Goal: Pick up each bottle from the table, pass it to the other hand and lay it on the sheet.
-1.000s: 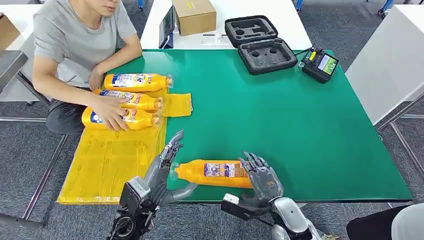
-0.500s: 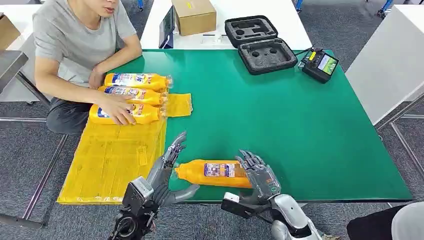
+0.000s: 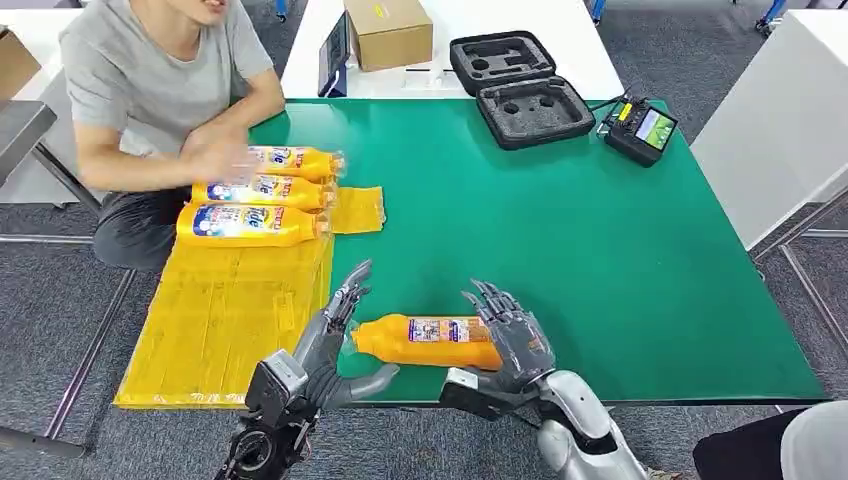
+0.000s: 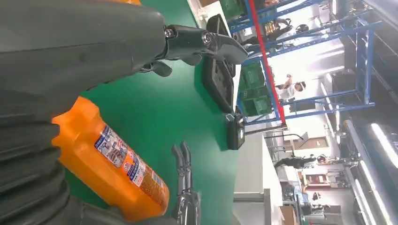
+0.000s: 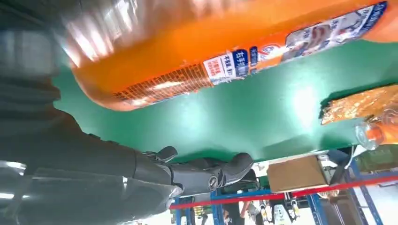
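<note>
Since a second ago the right hand (image 3: 512,338) has risen slightly, open by the base of the bottle (image 3: 425,341), which lies with its long axis running three-to-nine on the green table (image 3: 600,250), cap toward the spread left hand (image 3: 335,335) waiting at nine.

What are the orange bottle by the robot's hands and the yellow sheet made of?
The orange bottle looks like glossy plastic: smooth, with bright highlights and a printed label. The yellow sheet seems a thin plastic film or bag, judging by its creases and faint sheen, though coated paper is possible.
</note>
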`<act>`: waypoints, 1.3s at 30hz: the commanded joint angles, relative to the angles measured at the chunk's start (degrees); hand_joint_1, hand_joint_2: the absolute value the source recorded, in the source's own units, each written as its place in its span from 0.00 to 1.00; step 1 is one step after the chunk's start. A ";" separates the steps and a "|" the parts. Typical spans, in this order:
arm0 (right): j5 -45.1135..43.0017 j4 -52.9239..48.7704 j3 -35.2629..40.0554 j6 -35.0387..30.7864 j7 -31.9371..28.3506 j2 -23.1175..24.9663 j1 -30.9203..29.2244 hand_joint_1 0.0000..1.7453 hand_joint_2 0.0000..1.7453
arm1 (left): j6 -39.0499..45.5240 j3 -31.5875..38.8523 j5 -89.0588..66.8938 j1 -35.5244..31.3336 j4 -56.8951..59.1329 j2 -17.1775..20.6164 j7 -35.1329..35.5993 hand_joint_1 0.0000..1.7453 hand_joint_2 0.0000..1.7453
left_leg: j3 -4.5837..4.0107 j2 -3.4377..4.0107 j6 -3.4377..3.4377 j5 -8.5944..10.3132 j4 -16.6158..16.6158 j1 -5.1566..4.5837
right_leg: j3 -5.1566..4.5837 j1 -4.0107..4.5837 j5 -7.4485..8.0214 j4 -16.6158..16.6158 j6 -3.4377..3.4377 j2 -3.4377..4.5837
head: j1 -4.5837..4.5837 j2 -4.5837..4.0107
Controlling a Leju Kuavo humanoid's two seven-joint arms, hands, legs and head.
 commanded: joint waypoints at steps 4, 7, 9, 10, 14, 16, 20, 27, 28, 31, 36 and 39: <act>-4.38 16.54 -0.42 1.65 -1.90 1.15 -8.26 0.00 1.00 | 0.34 -0.68 0.35 -2.92 5.18 0.67 -0.54 0.00 1.00 | 0.31 0.06 -0.07 -0.06 -0.08 0.04 | 0.29 0.04 -0.02 -0.10 -0.07 0.12 | 0.00 0.00; -4.38 16.54 -0.42 1.65 -1.90 1.15 -8.26 0.00 1.00 | 0.34 -0.68 0.35 -2.92 5.18 0.67 -0.54 0.00 1.00 | 0.23 0.01 -0.05 -0.04 -0.07 0.01 | 0.22 0.00 -0.04 -0.06 -0.05 0.03 | 0.00 0.00; -4.38 16.54 -0.42 1.65 -1.90 1.15 -8.26 0.00 1.00 | 0.34 -0.68 0.35 -2.92 5.18 0.67 -0.54 0.00 1.00 | 0.30 0.02 -0.07 -0.07 -0.07 0.03 | 0.30 0.03 -0.06 -0.08 -0.07 0.05 | 0.00 0.00; -4.36 17.87 -0.24 1.71 -2.01 1.27 -8.60 0.00 1.00 | 0.37 -0.70 0.46 -2.96 5.19 0.75 -0.55 0.00 1.00 | 0.22 0.02 -0.05 -0.05 -0.05 0.02 | 0.21 0.02 -0.04 -0.06 -0.05 0.04 | 0.00 0.00; -6.56 21.86 -0.97 2.94 -3.26 2.47 -8.89 0.00 1.00 | 0.66 -1.29 0.29 -3.02 5.36 0.93 -0.33 0.00 1.00 | 0.20 0.02 -0.05 -0.04 -0.06 0.04 | 0.20 0.03 -0.01 -0.08 -0.04 0.04 | 0.00 0.00; -6.93 21.68 -1.29 3.11 -3.48 2.78 -7.71 0.00 1.00 | 0.89 -1.52 -0.01 -2.80 5.05 0.96 -0.12 0.00 1.00 | 0.40 0.00 -0.08 -0.10 -0.08 0.06 | 0.39 0.06 -0.08 -0.10 -0.07 0.04 | 0.00 0.00; -5.93 20.93 -1.31 4.55 -2.59 2.89 -6.38 0.00 1.00 | 1.01 -1.99 -0.30 -2.81 4.90 0.94 0.28 0.00 1.00 | 0.35 -0.10 -0.08 -0.06 -0.09 0.05 | 0.35 0.05 -0.07 -0.10 -0.07 -0.06 | 0.02 0.00; -5.30 21.83 -1.10 6.26 -1.97 3.08 -6.74 0.00 1.00 | 1.03 -2.29 -0.34 -3.16 5.62 1.36 0.41 0.00 1.00 | 0.43 -0.05 -0.07 -0.06 -0.09 0.05 | 0.39 0.04 -0.07 -0.10 -0.07 -0.04 | 0.00 0.00; -5.22 22.16 -1.16 6.79 -1.87 3.08 -6.81 0.00 1.00 | 1.08 -2.46 -0.34 -3.30 5.86 1.54 0.41 0.00 1.00 | 0.37 -0.01 -0.06 -0.04 -0.08 0.04 | 0.33 0.03 -0.04 -0.08 -0.05 -0.02 | 0.00 0.00; -4.74 22.80 -1.13 7.49 -1.56 2.90 -6.68 1.00 1.00 | 0.95 -2.77 0.18 -3.59 6.75 1.97 0.14 0.00 1.00 | 0.47 -0.05 -0.06 -0.04 -0.08 0.05 | 0.44 0.05 -0.04 -0.10 -0.05 -0.05 | 0.00 0.00; -2.45 22.86 -0.58 5.53 -0.98 2.24 -6.60 1.00 1.00 | 1.22 -3.29 0.56 -3.78 7.06 2.14 -0.41 0.00 1.00 | 0.69 -0.04 -0.12 -0.08 -0.10 0.06 | 0.64 0.05 -0.05 -0.13 -0.08 -0.07 | 0.02 0.00; -1.42 23.12 -0.25 5.20 -0.77 2.15 -7.05 1.00 1.00 | 1.29 -3.33 0.60 -3.84 7.07 1.95 -0.44 0.00 1.00 | 0.77 -0.01 -0.12 -0.08 -0.09 0.07 | 0.71 0.07 -0.04 -0.13 -0.08 -0.03 | 0.00 0.00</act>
